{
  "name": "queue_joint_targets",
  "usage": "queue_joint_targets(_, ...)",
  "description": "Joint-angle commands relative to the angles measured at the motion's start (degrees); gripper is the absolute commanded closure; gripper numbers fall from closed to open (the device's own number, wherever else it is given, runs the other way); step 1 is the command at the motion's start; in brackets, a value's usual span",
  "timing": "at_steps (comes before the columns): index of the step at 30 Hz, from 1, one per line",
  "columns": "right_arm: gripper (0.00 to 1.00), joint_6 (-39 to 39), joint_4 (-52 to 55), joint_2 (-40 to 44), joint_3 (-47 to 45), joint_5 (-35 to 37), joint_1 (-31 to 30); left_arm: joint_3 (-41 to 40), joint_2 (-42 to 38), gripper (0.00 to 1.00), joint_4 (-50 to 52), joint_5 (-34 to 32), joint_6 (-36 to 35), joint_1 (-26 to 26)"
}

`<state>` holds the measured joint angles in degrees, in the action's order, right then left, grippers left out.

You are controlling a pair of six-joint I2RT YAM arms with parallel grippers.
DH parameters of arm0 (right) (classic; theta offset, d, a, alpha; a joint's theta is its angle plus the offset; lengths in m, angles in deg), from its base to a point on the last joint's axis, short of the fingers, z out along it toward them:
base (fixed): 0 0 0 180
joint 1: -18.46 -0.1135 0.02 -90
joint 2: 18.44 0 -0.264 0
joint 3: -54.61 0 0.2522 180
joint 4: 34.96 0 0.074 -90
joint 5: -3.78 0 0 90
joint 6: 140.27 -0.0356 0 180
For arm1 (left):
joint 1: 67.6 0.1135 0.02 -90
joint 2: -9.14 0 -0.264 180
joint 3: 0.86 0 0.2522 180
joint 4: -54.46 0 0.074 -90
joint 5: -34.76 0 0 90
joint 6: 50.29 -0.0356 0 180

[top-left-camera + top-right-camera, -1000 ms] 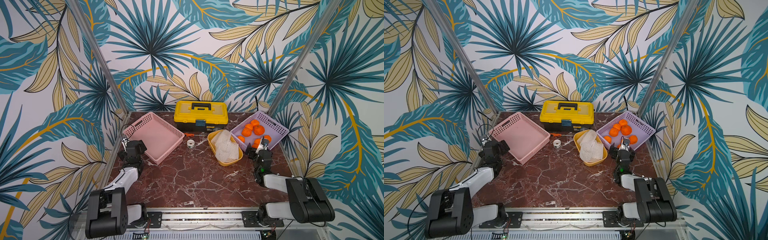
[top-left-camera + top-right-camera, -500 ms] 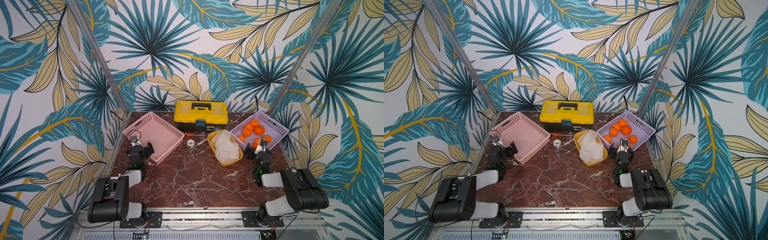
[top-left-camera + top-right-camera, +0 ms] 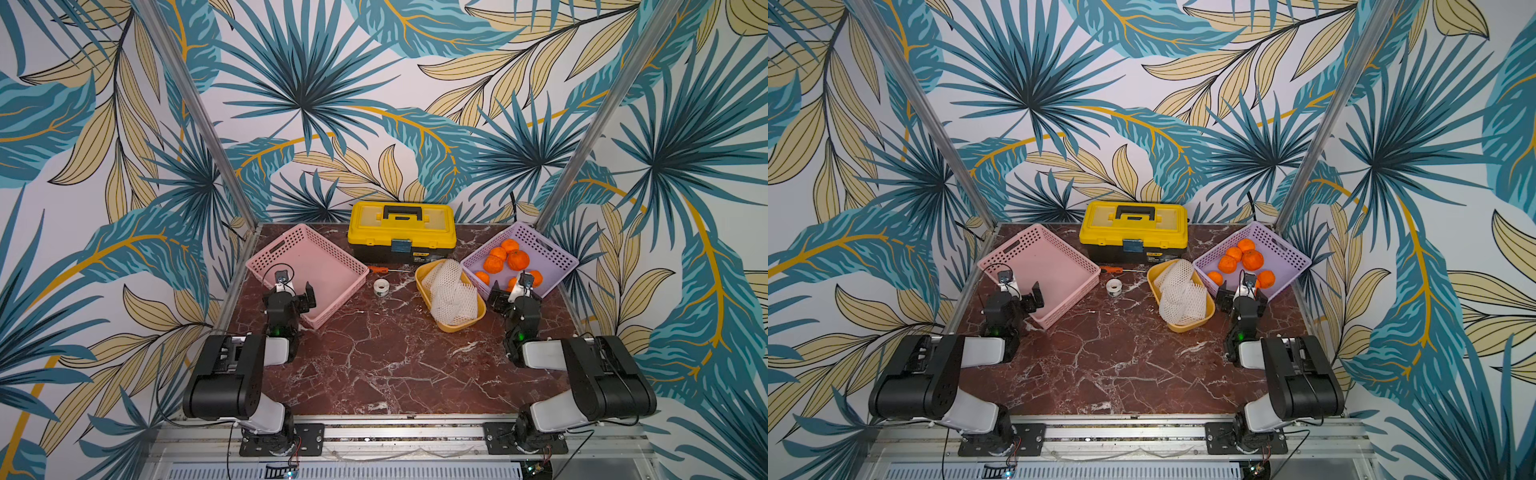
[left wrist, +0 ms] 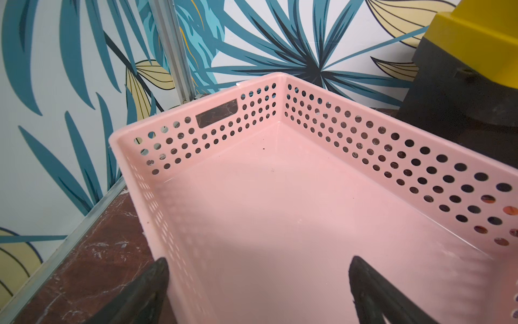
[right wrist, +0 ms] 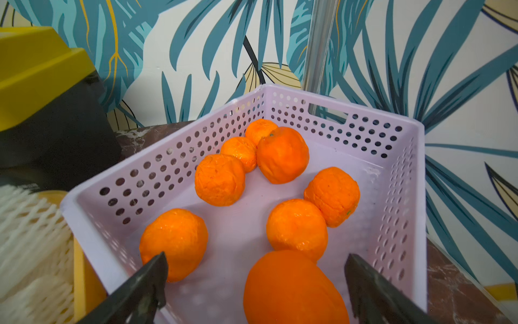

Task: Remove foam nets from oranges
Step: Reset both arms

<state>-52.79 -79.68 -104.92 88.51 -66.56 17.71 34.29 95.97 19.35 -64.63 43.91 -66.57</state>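
Orange oranges [image 5: 282, 154], white diamond-mesh foam nets [image 3: 451, 291], lilac basket [image 5: 403, 196], pink basket [image 4: 280, 224], yellow toolbox [image 3: 401, 232]

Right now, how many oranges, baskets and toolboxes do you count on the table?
oranges: 8, all in the purple basket
baskets: 2, the purple basket and the pink basket
yellow toolbox: 1
total: 11

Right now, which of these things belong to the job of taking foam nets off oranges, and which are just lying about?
Job: oranges, bare, in the purple basket; foam nets, piled in the yellow tray.

Lying about: yellow toolbox; orange-handled screwdriver; small white roll; pink basket.
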Motion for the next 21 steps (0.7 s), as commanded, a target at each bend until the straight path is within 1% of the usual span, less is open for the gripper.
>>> queue_joint_targets(1,0.00,0.0,4.2,0.0,0.5,-0.3,-0.1,0.9,0.5,0.00,-0.9,-0.1,-1.5,-0.4)
queue_joint_targets(9,0.01,0.9,3.0,0.0,-0.1,-0.5,-0.3,1.0,0.4,0.00,-0.7,-0.2,-1.4,-0.4)
queue_joint_targets(11,0.00,2.4,1.2,-0.1,-1.0,-3.8,-0.7,1.0,0.4,0.01,-0.6,-0.1,-1.4,-0.3)
queue_joint_targets(12,0.00,3.4,0.9,0.0,-1.3,-6.8,-0.7,1.1,0.4,0.00,-0.6,-0.1,-1.4,-0.4)
queue_joint_targets(14,0.00,3.6,5.4,-0.2,1.1,-9.4,-0.2,1.0,0.3,0.00,-0.5,-0.1,-1.3,-0.4)
queue_joint_targets(17,0.00,2.0,7.2,-0.2,2.0,-14.0,2.2,1.1,0.3,0.00,-0.4,-0.1,-1.3,-0.4)
queue_joint_targets(21,0.01,2.3,6.1,0.1,1.4,-14.1,2.3,1.2,0.2,0.00,0.1,-0.2,-1.1,-0.3)
